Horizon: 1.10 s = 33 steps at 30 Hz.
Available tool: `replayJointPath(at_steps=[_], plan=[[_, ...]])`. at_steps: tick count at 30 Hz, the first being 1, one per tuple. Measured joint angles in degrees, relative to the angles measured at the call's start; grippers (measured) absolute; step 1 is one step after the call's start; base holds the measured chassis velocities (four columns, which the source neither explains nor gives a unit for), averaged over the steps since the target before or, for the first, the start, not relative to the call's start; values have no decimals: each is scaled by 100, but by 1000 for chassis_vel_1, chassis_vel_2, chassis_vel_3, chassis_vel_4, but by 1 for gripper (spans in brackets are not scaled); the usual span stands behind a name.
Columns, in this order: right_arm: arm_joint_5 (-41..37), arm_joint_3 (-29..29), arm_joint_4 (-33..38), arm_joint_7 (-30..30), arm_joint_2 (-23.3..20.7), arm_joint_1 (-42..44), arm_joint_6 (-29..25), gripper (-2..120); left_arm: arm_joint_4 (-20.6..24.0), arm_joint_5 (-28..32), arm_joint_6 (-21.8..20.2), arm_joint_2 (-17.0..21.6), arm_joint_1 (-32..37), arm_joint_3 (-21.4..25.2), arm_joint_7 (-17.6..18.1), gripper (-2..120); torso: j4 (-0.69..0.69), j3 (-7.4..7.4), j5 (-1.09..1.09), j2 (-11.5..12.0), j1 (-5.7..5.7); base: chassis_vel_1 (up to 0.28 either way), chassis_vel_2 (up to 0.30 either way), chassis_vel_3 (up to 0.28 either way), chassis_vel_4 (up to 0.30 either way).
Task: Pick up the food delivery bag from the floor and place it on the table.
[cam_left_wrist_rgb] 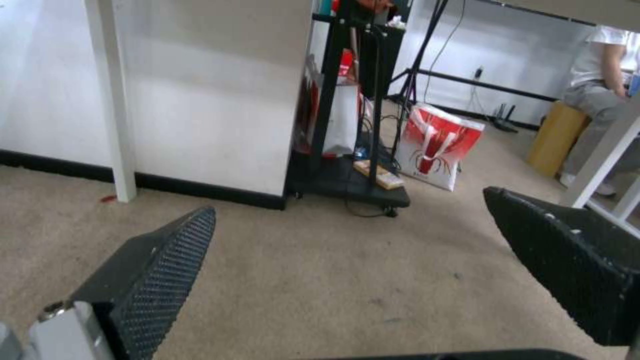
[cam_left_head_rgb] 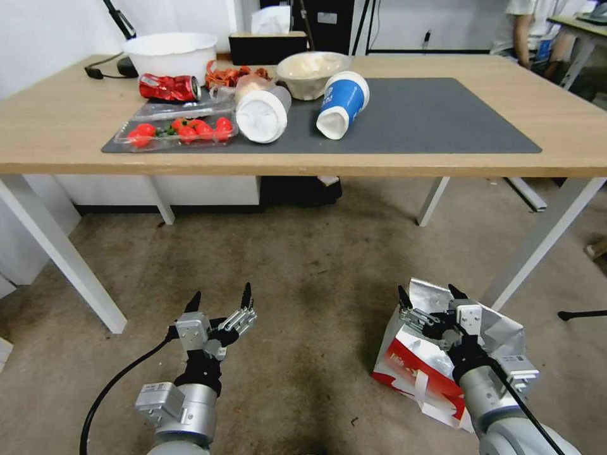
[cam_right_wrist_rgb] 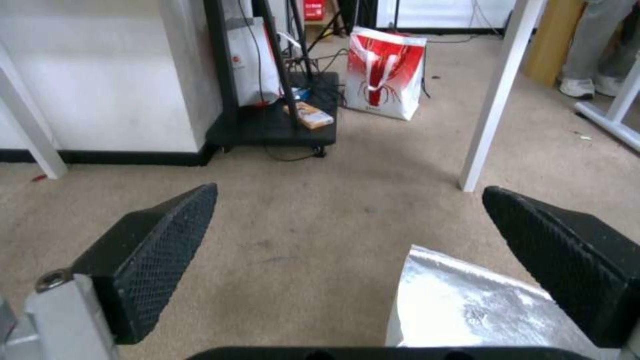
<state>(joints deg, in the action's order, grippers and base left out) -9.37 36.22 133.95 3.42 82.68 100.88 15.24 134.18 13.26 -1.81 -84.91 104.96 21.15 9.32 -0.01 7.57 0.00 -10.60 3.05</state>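
The table (cam_left_head_rgb: 57, 136) fills the upper frame; its dark grey mat (cam_left_head_rgb: 436, 120) carries a tomato tray (cam_left_head_rgb: 177, 131), two tipped cups (cam_left_head_rgb: 341, 104) and a bowl (cam_left_head_rgb: 313, 66) at upper left. On the floor (cam_left_head_rgb: 303, 265), lower right, stands the food delivery bag (cam_left_head_rgb: 417, 366).

Two arms of brushed silver metal were seen in the head view, each with a rounded cylindrical forearm, a boxy silver clamp at the wrist and a black, ribbed wrist joint. The left gripper (cam_left_head_rgb: 219, 302) was built of a pale grey block with a silver linkage, from which two black, pointed fingers rose. The right gripper (cam_left_head_rgb: 430, 296) was made the same way. A black cable was looped out from the left arm, and another was run along the right forearm. In the wrist views the fingers (cam_left_wrist_rgb: 160, 280) were shown as black wedges with diamond-knurled pads (cam_right_wrist_rgb: 163, 250), and a round silver screw was set in each light grey base.
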Motion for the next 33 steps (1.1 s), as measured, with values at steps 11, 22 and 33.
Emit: replayJointPath(at_steps=[11,22,33], plan=[[35,-23,2,1,8,19,-5,100,25,10,26,1,29,20,1,100,0,-188,0,236,-50,0,0,0,0],[27,-10,-19,6,-7,14,-14,100,24,6,33,-16,41,21,11,100,0,-386,0,465,-82,0,0,0,0],[-47,20,-22,17,-34,44,-37,100,17,-8,44,-31,48,23,-32,100,0,-619,1,729,-112,0,0,0,0]])
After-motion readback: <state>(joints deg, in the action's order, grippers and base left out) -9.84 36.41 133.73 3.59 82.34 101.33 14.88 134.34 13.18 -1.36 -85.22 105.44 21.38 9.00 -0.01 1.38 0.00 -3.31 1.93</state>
